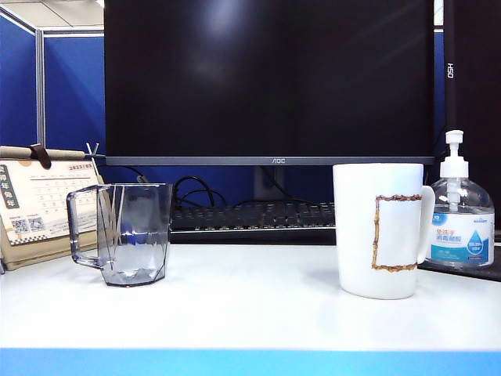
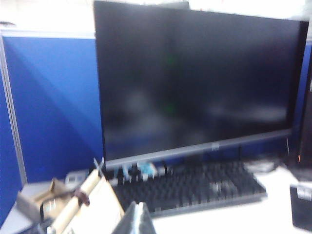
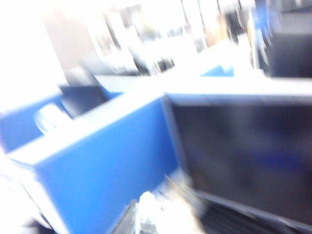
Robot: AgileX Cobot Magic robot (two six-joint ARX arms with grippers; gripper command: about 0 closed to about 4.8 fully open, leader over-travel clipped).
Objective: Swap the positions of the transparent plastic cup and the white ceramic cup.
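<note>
**A:** What stands nearest on the desk?

**B:** A white table (image 1: 250,313) with a blue front edge. Take the monitor (image 1: 270,78) as the landmark: the transparent plastic cup (image 1: 129,233) stands in front of its left end, handle pointing outward, away from the screen's middle. The white ceramic cup (image 1: 381,229) stands in front of its right end, closer to the viewer, handle also pointing outward and a brown-gold rectangle on its side. The two cups are well apart, both upright.

**A:** And the grippers?

**B:** Neither shows in the exterior view. The left gripper (image 2: 136,219) appears only as a dark tip at the edge of its wrist view, facing the monitor, jaws pressed together and empty. The right gripper (image 3: 139,217) is a blur in its own view, also closed with nothing in it.

**A:** How would the cups handle?

**B:** My judgement: the plastic cup is light, stiff and smooth, so it could tip or skid when nudged; pinching its rim wall opposite the handle looks safest. The ceramic cup is heavier and breakable; it wants a firm grip across the rim or handle and a gentle set-down.

**A:** What lies farther back?

**B:** A keyboard (image 1: 250,215) under the monitor, a desk calendar (image 1: 39,205) beyond its left end, a pump bottle (image 1: 462,215) at its right end, then blue partition walls (image 1: 70,86).
</note>
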